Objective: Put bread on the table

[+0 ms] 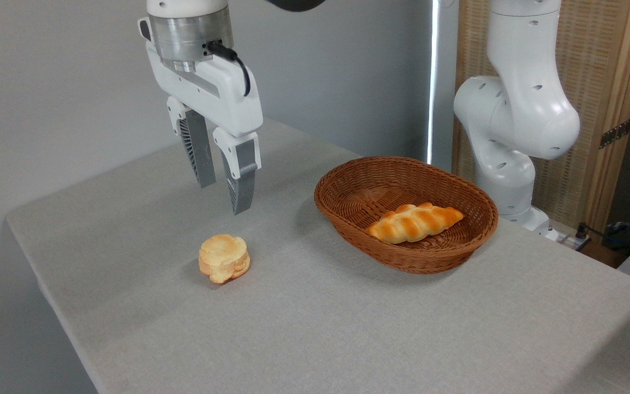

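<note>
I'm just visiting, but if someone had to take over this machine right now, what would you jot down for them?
End effector: open, empty, hanging above the table, clear of everything.
Bun: lying on the table, left of the basket, below the end effector.
Braided loaf: in the basket.
Done: the bun appears placed on the table and released.
Left: probably only moving the arm away.

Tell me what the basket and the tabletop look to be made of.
The basket looks like woven wicker, brown with a slight sheen; the strands show along its rim. The table seems covered in matte light grey cloth, going by its fine weave-like texture, though it may be textured laminate.
</note>
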Available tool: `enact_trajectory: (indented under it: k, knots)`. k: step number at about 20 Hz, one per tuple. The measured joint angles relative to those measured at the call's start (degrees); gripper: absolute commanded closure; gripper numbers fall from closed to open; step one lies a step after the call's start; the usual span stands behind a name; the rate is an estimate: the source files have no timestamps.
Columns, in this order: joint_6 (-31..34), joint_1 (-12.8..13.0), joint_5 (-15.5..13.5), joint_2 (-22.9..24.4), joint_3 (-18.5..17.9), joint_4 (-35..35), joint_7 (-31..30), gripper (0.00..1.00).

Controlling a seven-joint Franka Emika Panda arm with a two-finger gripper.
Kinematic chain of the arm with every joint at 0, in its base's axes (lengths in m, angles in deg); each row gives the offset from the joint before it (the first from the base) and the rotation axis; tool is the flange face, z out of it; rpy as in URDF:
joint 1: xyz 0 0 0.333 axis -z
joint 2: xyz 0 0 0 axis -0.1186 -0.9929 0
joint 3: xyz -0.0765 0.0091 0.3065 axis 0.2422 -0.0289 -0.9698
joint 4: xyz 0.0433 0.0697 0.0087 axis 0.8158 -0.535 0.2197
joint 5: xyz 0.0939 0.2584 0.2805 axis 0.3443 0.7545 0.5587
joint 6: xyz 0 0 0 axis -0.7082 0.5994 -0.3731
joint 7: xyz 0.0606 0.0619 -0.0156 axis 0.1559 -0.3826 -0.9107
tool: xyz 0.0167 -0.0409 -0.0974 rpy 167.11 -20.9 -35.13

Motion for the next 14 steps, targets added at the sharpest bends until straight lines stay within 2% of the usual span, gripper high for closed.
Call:
enact_trajectory:
  k: [6, 12, 14]
  knots:
    - [2.26, -0.45, 0.47, -0.08, -3.11, 3.38, 0.0, 0.0]
    - [4.66, -1.0, 0.63, -0.88, -2.17, 5.6, 0.0, 0.0]
    - [4.88, -0.95, 1.97, -1.26, -1.44, 5.67, 0.0, 0.0]
